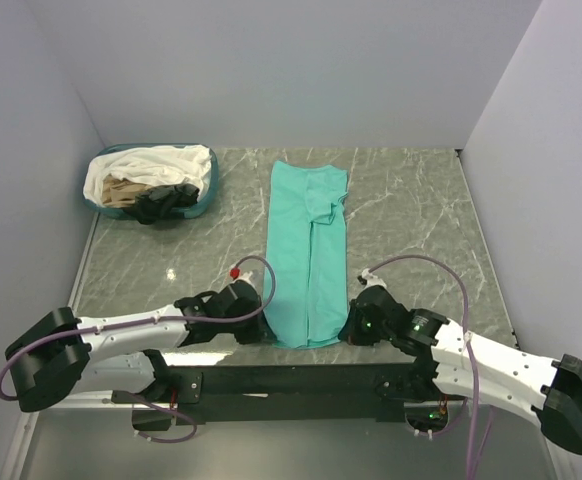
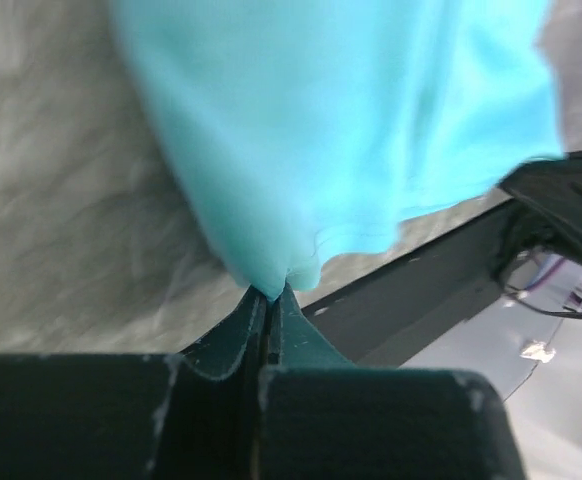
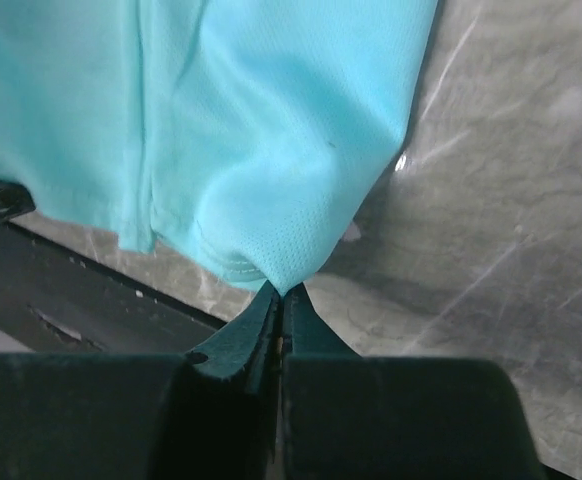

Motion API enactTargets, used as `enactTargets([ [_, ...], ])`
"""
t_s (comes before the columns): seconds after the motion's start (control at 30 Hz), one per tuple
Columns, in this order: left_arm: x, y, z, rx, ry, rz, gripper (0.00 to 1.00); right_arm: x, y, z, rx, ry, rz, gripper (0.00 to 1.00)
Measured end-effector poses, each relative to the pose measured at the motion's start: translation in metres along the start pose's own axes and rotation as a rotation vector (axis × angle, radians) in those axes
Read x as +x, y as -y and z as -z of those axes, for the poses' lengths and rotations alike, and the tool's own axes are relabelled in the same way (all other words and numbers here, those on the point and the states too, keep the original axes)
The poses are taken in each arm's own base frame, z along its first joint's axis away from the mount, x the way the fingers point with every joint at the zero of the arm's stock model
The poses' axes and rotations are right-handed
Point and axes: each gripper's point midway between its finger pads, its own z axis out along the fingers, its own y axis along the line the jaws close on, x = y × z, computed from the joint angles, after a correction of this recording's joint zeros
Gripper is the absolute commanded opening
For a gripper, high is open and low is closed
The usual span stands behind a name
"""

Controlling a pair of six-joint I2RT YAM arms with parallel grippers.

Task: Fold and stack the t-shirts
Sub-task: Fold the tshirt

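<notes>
The teal-green t-shirt lies folded into a long narrow strip down the middle of the marble table. My left gripper is shut on its near left corner; the left wrist view shows the cloth pinched at the fingertips. My right gripper is shut on its near right corner; the right wrist view shows the cloth pinched at the fingertips. White, beige and black t-shirts lie heaped in the basket.
The oval teal-rimmed basket stands at the back left of the table. A black bar runs along the table's near edge by the arm bases. Grey walls close in the left, back and right sides.
</notes>
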Motion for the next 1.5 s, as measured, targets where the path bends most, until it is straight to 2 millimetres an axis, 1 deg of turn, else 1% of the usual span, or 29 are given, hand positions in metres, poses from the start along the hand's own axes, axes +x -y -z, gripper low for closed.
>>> enactTargets([
  [0.07,-0.009,0.01,0.002,0.021,0.014,-0.011,0.01,-0.008,-0.002,0.001,0.015,0.026,0.007,0.0],
  [0.1,-0.017,0.015,0.002,0.028,0.027,-0.014,0.01,-0.014,-0.004,0.003,0.026,0.036,0.017,0.0],
  [0.13,-0.023,0.019,0.002,0.03,0.036,-0.014,0.01,-0.022,-0.008,0.006,0.036,0.053,0.028,0.0],
  [0.2,-0.044,0.027,0.002,0.03,0.069,-0.009,0.01,-0.041,-0.019,0.011,0.043,0.097,0.049,0.0],
  [0.27,-0.065,0.034,0.003,0.03,0.105,-0.008,0.01,-0.066,-0.031,0.017,0.043,0.152,0.067,0.0],
  [0.33,-0.086,0.043,0.005,0.041,0.143,-0.013,0.01,-0.088,-0.037,0.02,0.043,0.201,0.075,0.0],
  [0.43,-0.115,0.054,0.008,0.053,0.194,-0.023,0.01,-0.118,-0.034,0.017,0.066,0.253,0.07,0.0],
  [0.57,-0.155,0.066,0.004,0.05,0.25,-0.031,0.01,-0.15,-0.031,0.012,0.096,0.29,0.077,0.0],
  [0.63,-0.175,0.069,0.0,0.048,0.275,-0.029,0.01,-0.169,-0.034,0.012,0.103,0.315,0.087,0.0],
  [0.73,-0.2,0.068,-0.004,0.037,0.307,-0.025,0.01,-0.196,-0.04,0.013,0.102,0.365,0.09,0.0],
  [0.83,-0.223,0.069,-0.006,0.022,0.331,-0.034,0.01,-0.22,-0.037,0.012,0.123,0.402,0.082,0.0],
  [0.9,-0.236,0.072,-0.009,0.015,0.348,-0.043,0.01,-0.229,-0.033,0.009,0.138,0.408,0.082,0.0],
  [0.97,-0.246,0.075,-0.012,0.004,0.364,-0.054,0.01,-0.235,-0.028,0.005,0.152,0.406,0.078,0.0],
  [1.13,-0.262,0.077,-0.017,-0.013,0.381,-0.074,0.01,-0.247,-0.018,-0.003,0.181,0.403,0.064,0.0],
  [1.2,-0.271,0.077,-0.021,-0.026,0.387,-0.079,0.01,-0.252,-0.016,-0.005,0.186,0.403,0.061,0.0],
  [1.33,-0.288,0.067,-0.031,-0.053,0.392,-0.08,0.01,-0.264,-0.012,-0.013,0.184,0.395,0.055,0.0],
  [1.5,-0.299,0.056,-0.04,-0.077,0.38,-0.08,0.01,-0.275,-0.008,-0.029,0.182,0.367,0.05,0.0],
])
